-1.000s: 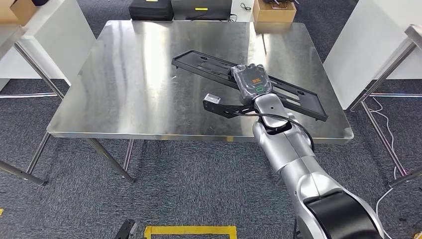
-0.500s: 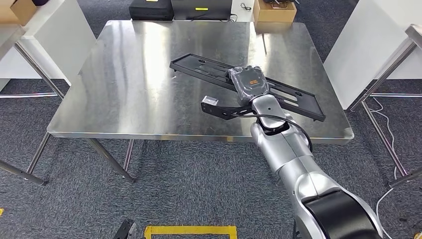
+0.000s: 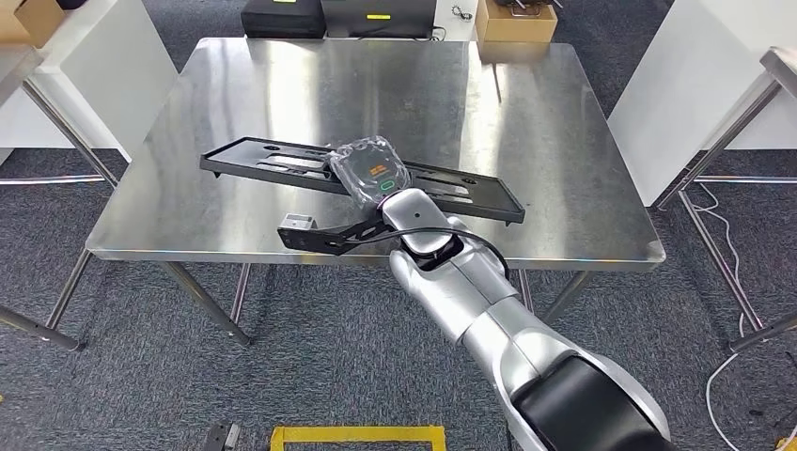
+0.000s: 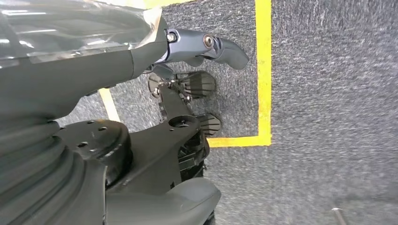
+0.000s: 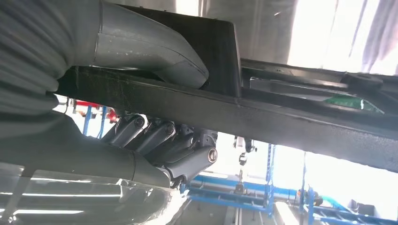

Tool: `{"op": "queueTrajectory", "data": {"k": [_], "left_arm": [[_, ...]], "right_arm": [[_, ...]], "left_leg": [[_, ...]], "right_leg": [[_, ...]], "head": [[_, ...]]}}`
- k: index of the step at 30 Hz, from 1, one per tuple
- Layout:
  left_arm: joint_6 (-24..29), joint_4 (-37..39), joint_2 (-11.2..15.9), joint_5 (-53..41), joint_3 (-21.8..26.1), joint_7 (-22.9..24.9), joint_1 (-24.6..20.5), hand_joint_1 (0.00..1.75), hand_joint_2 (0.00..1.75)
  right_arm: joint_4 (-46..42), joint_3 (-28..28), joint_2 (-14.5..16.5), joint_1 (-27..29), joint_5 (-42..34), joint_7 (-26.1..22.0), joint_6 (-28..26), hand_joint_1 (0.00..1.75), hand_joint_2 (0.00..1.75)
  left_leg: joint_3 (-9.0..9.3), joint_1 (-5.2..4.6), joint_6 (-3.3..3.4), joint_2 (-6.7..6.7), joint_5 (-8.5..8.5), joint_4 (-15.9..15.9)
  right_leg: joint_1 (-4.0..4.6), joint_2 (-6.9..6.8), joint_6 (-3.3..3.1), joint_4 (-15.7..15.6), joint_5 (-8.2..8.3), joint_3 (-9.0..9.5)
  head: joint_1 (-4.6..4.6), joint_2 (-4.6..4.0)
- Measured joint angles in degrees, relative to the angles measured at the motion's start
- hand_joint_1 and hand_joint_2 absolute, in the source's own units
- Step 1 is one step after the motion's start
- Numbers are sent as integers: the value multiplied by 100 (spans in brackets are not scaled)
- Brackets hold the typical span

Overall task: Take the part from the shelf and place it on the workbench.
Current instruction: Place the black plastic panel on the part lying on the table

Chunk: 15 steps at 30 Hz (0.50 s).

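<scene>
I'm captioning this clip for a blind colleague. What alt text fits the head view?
The robot's right hand holds a long black part over a steel workbench, its silver arm reaching in from below. Grey carpet surrounds the bench.

Even overhead light fills the head view, sharp throughout; the steel bench (image 3: 282,103) carries pale streaked glare and soft reflections. In the right wrist view bright backlight blows out the background, leaving the near parts dark. The left wrist view is evenly lit, its closest surfaces blurred
</scene>
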Motion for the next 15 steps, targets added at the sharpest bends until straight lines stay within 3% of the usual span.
{"op": "queueTrajectory", "data": {"k": [1,3,5,6,7,9,11,15], "left_arm": [[-29,4,9,16,48,-58,40,0,175],[-49,17,24,48,140,-134,101,0,175],[-49,28,38,87,224,-179,167,0,175],[-48,31,41,102,261,-193,203,0,175],[-49,34,42,113,294,-208,237,0,175],[-49,43,42,128,357,-234,285,0,175],[-48,58,46,144,415,-263,312,0,175],[-61,83,60,175,505,-328,355,0,175]], "right_arm": [[13,123,10,-1,-129,31,-15,175,175],[40,387,12,1,-367,94,-32,175,175],[66,639,5,27,-554,142,-24,175,175],[74,760,3,38,-636,158,-19,175,175],[79,874,5,42,-722,174,-12,175,175],[81,1089,13,33,-875,208,0,175,175],[79,1274,26,17,-1002,239,22,175,175],[48,1554,53,-14,-1201,310,54,175,175]], "left_leg": [[45,22,15,10,4,-33],[91,32,34,21,-18,-43],[132,33,21,20,-58,-38],[161,35,5,16,-85,-34],[202,38,-19,12,-119,-31],[281,29,-84,5,-213,-14],[322,22,-157,8,-298,2],[315,86,-314,28,-444,128]], "right_leg": [[11,-6,-18,239,-98,-115],[12,-13,-69,1019,-380,-519],[11,-13,-62,1557,-499,-843],[9,-15,-30,1510,-426,-847],[5,-19,10,1226,-272,-729],[0,-40,51,387,68,-320],[14,-52,-16,-57,182,-80],[20,-20,-224,-90,75,28]], "head": [[5,0],[10,0],[10,0],[11,0],[11,0],[13,0],[2,0],[-21,1]]}}
